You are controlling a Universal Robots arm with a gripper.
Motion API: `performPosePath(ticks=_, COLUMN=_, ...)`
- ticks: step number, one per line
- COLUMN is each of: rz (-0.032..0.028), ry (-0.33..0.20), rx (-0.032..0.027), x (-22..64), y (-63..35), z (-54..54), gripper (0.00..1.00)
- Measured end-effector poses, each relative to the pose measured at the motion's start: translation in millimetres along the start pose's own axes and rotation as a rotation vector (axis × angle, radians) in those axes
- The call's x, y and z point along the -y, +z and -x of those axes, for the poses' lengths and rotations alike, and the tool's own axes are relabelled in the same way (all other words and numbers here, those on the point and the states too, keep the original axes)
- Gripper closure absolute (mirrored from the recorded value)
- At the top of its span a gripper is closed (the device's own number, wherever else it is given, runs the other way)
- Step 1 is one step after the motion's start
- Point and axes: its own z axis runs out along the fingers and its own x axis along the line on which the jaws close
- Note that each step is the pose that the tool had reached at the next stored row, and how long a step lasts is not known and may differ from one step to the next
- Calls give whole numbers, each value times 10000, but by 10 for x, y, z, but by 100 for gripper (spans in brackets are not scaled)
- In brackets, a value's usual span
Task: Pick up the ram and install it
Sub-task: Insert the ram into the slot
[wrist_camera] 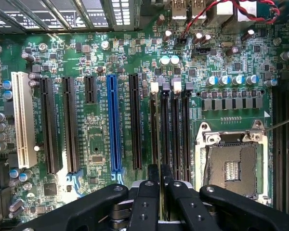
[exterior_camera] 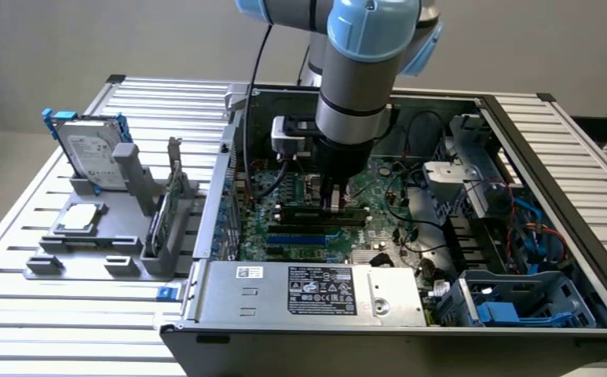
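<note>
Slatted table (exterior_camera: 62,314) bearing computer case (exterior_camera: 387,330)

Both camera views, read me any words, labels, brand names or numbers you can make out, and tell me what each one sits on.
None can be read.
White and black sticker on the silver power supply box: print too small.
White label on the silver hard drive standing in the grey rack: too blurred.
White lettering on the green motherboard beside the blue slot: too small.

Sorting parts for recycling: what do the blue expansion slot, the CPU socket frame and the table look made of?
Blue expansion slot: likely moulded plastic, uniform matte colour. CPU socket frame: apparently bare metal, silvery with a bright sheen. Table: probably aluminium, pale grey ribbed slats with a dull shine.
</note>
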Motion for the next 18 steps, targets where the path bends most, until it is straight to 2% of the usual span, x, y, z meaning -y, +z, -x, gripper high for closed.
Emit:
performPosePath(ticks=8, rz=5, ry=1, rx=-2, x=0, y=15, z=-1, gripper=86)
performPosePath(ticks=10, rz=0, ry=1, rx=0, x=0, y=16, z=-1, gripper=84)
performPosePath(ticks=11, rz=0, ry=1, rx=1, x=0, y=11, z=-1, gripper=78)
performPosePath(ticks=18, rz=18, ry=2, rx=-1, x=-7, y=-164, z=9, gripper=78)
